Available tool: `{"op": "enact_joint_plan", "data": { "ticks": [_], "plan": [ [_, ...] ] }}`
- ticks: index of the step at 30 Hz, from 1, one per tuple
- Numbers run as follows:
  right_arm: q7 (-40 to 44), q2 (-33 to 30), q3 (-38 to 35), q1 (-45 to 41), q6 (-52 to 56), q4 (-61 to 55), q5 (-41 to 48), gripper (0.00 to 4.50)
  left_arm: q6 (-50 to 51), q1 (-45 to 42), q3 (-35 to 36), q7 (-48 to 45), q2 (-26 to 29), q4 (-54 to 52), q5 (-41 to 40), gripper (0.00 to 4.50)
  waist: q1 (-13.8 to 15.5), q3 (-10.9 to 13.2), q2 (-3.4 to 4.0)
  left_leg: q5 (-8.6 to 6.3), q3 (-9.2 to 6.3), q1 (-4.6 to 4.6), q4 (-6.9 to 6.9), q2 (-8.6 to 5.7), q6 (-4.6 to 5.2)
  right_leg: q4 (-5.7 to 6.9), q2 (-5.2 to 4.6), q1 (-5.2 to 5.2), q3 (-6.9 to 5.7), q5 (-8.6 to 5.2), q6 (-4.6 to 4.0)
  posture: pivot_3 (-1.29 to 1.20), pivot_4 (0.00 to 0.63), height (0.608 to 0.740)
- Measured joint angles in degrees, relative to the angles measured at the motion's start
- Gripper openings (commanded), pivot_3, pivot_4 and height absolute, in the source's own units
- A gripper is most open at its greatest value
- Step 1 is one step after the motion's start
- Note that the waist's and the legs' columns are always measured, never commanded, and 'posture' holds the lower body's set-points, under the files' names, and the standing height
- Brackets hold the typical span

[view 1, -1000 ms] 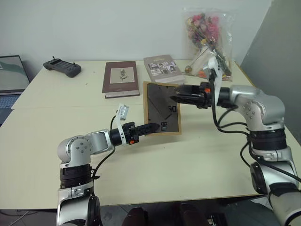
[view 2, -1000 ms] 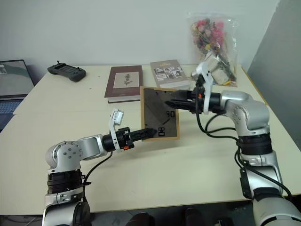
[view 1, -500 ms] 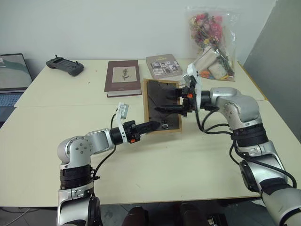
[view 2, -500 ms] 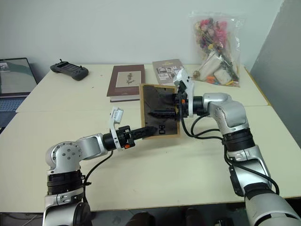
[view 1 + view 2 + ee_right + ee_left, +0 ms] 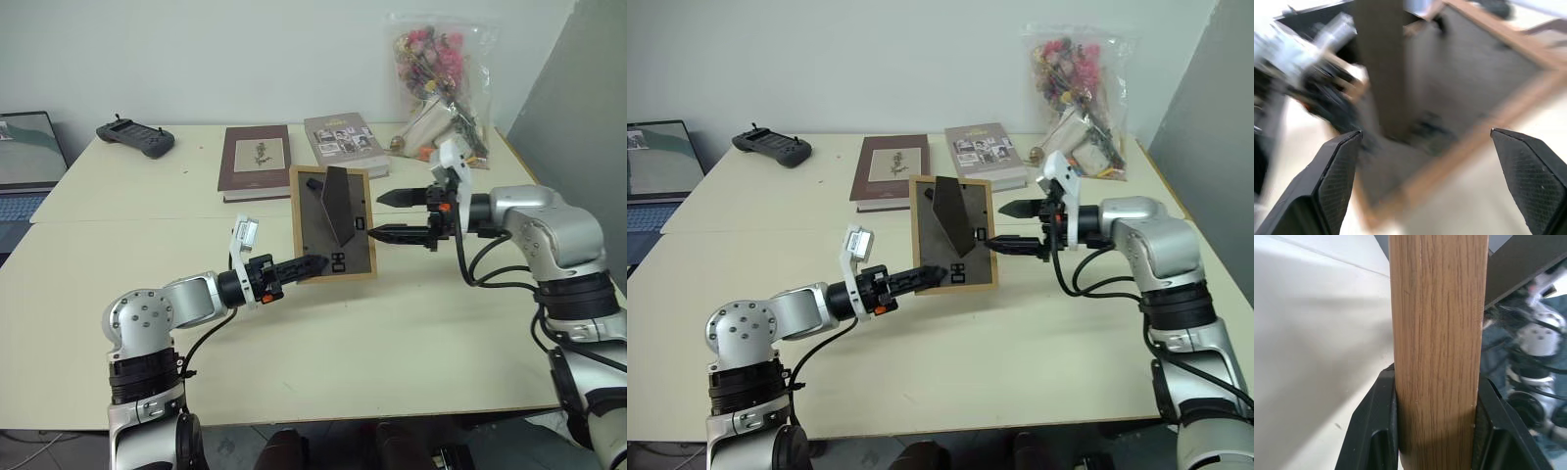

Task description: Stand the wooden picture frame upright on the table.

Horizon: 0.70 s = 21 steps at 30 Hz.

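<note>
Since half a second ago the right end effector (image 5: 394, 216) has let go of the fold-out stand (image 5: 338, 204) and backed off toward the robot's right; its fingers now stand wide apart, empty, just beside the frame's right edge. The stand, flat against the back a second ago, now juts out from the dark grey backing. We read this as the stand-opening step done, with setting the frame down still to come.

The wooden picture frame (image 5: 333, 223) is held near upright, back toward us, its lower edge clearly up off the tabletop (image 5: 392, 343). The left end effector (image 5: 306, 264) is clamped on the frame's lower left corner, one finger on each face of the wooden rim, as the left wrist view shows plainly.
</note>
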Motion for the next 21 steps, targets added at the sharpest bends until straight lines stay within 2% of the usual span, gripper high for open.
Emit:
{"op": "enact_joint_plan", "data": {
  "ticks": [2, 5, 7, 8, 10, 12, 15, 20, 21],
  "plan": [
    [-1.09, -1.0, -0.94, 2.11, -7.97, 1.93, -3.19, 4.46, 3.48, -0.79, 2.41, 3.43, 0.14, 3.98, -5.03, 1.28, 0.0, 0.01, -0.02, 0.0, -0.01, 0.0, 0.02, 0.0, 0.01, 0.02, 0.0, 0.01, -0.03, 0.0, 0.0, 0.0, 0.15, 0.74],
    [-5.21, -2.55, 0.34, 5.12, -34.59, 8.24, -13.97, 4.46, 5.6, -2.11, 2.32, 10.07, 3.02, 12.0, -15.44, 1.28, -0.07, 0.02, -0.03, 0.04, 0.03, 0.02, 0.04, 0.0, -0.06, 0.06, 0.0, 0.0, 0.0, -0.01, 0.02, 0.0, 0.15, 0.74],
    [-12.94, -3.67, 2.54, 5.86, -59.24, 16.44, -25.04, 4.46, 5.02, -1.94, -0.73, 15.57, 7.66, 15.88, -24.31, 1.28, -0.23, 0.04, -0.06, 0.13, 0.11, 0.04, 0.03, 0.02, -0.24, 0.06, 0.0, -0.01, 0.06, -0.01, 0.02, 0.0, 0.15, 0.74],
    [-16.72, -3.54, 3.17, 5.84, -67.3, 19.34, -29.24, 4.46, 3.72, -1.46, -3.07, 17.93, 9.65, 16.27, -28.74, 1.28, -0.27, 0.04, -0.07, 0.18, 0.12, 0.06, 0.03, 0.04, -0.31, 0.06, 0.0, -0.01, 0.09, -0.01, 0.02, 0.0, 0.15, 0.74],
    [-29.62, -2.79, 4.67, 5.12, -83.98, 24.69, -41.69, 4.46, 0.29, -0.39, -8.47, 22.32, 12.18, 16.27, -38.14, 1.28, -0.35, 0.04, -0.06, 0.22, 0.2, 0.1, 0.04, 0.05, -0.39, 0.08, 0.01, -0.02, 0.2, -0.01, 0.02, 0.0, 0.15, 0.74],
    [-41.29, -0.9, 5.44, 2.59, -93.03, 27.74, -51.97, 4.46, -1.88, 0.34, -11.65, 23.47, 13.04, 15.36, -41.61, 1.28, -0.52, 0.05, -0.07, 0.34, 0.22, 0.11, 0.03, 0.05, -0.6, 0.12, 0.05, -0.09, 0.25, -0.01, 0.01, 0.0, 0.15, 0.74],
    [-54.6, 0.5, 7.57, -2.59, -99.23, 30.51, -63.68, 4.46, -3.81, 2.65, -14.33, 23.17, 14.94, 11.96, -42.97, 1.28, -0.46, 0.05, -0.07, 0.39, 0.17, 0.17, 0.0, 0.07, -0.68, 0.09, 0.13, -0.07, 0.27, -0.01, -0.01, 0.0, 0.15, 0.74],
    [-67.3, 2.91, 11.77, -5.16, -101.99, 34.36, -73.89, 4.46, -6.39, 4.5, -15.83, 21.86, 16.64, 9.29, -43.07, 1.28, -0.14, 0.06, -0.09, 0.39, 0.15, 0.14, 0.0, 0.02, -0.68, 0.05, 0.11, -0.03, 0.25, -0.01, -0.01, 0.0, 0.15, 0.74],
    [-69.36, 3.61, 12.84, -5.59, -102.84, 34.43, -75.28, 4.09, -6.74, 4.5, -16.5, 21.63, 16.61, 8.51, -43.26, 1.28, -0.11, 0.06, -0.1, 0.39, 0.15, 0.13, 0.0, 0.01, -0.68, 0.05, 0.09, -0.02, 0.24, -0.01, -0.01, 0.0, 0.15, 0.74]
  ]
}}
